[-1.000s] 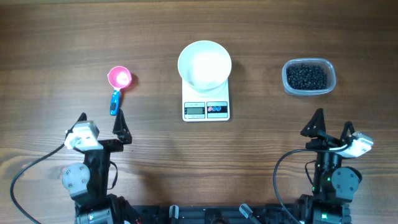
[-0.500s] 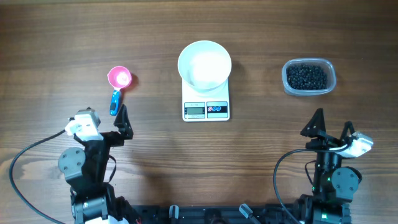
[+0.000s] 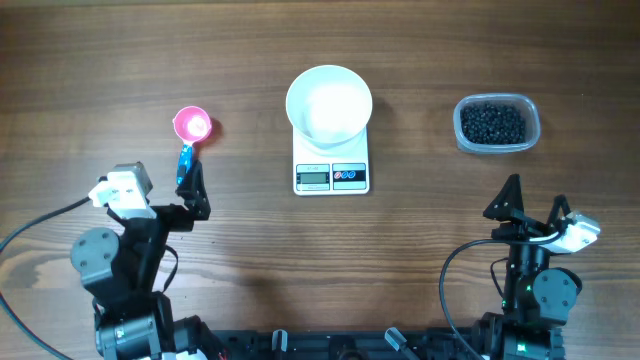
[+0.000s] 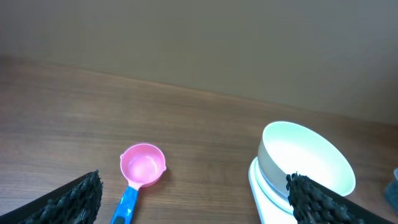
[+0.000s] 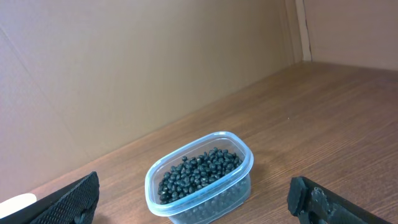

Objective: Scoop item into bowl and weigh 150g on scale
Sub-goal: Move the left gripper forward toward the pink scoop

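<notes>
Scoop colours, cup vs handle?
The scoop has a pink cup and a blue handle; clearest in the left wrist view.

Table (image 3: 100, 60): brown wood, streaky grain, matt.
Bowl (image 3: 329, 102): white, smooth, a little shiny.
Scale (image 3: 331, 160): white plastic, smooth.
Scoop (image 3: 190, 127), at 10 o'clock: pink and blue plastic, shiny.
Tub (image 3: 536, 128), at 2 o'clock: clear plastic.
Beans (image 3: 490, 122): dark, smooth, slightly shiny.
Fingers (image 4: 78, 198): black, bumpy, matt.

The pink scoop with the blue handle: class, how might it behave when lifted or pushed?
The scoop looks like small moulded plastic, so probably stiff and light. Its thin handle lies flat on the table, so likely awkward to pinch.
</notes>
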`<state>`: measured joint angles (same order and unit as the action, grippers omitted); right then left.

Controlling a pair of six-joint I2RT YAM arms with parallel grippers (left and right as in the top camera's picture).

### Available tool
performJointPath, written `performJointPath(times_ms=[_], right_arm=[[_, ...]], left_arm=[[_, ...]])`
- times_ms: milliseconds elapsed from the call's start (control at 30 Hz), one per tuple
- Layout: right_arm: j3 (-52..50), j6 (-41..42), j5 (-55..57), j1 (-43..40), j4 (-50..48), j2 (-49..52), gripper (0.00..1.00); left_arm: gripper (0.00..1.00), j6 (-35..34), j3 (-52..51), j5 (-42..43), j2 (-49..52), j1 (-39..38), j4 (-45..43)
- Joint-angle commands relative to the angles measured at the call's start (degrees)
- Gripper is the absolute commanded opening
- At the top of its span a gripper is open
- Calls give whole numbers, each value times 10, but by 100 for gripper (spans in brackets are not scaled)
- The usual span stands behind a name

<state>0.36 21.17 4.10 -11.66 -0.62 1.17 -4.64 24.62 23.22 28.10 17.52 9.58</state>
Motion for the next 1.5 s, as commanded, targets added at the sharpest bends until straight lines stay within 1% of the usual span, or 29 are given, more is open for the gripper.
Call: performJointPath(times_ms=[0,100,300,333,433,500,567,633,1000,1033,1167,1300,1467], right_arm=[[-1,5,-2,2,-1,-4,100],[-1,4,-2,2,-1,-4,100],[-1,4,-2,2,-1,-4,100],[-1,5,-2,2,-1,-4,100],[-1,4,-2,2,-1,-4,100],[-1,4,-2,2,-1,-4,100],[-1,4,-2,2,-1,-4,100],[-1,4,-2,2,-1,-4,100],[-1,4,-2,2,-1,-4,100],[-1,4,-2,2,-1,-4,100],[-1,5,-2,2,-1,-4,100],[-1,4,-2,2,-1,-4,100],[-1,4,-2,2,-1,-4,100]], left_arm=[[100,-3,42,37,34,-3,25],[100,-4,57,61,75,-3,28],[100,-3,129,85,188,-3,95],[100,-3,142,108,206,-3,99],[100,-3,170,212,254,-3,95],[100,-3,170,228,266,-3,93],[100,-27,170,260,283,-5,96],[100,-35,170,269,295,-5,96],[100,-36,170,259,304,-5,67],[100,-40,170,247,304,-5,68],[100,-98,170,166,304,-5,63],[100,-102,170,157,304,-9,50],[100,-109,170,107,304,-29,50]])
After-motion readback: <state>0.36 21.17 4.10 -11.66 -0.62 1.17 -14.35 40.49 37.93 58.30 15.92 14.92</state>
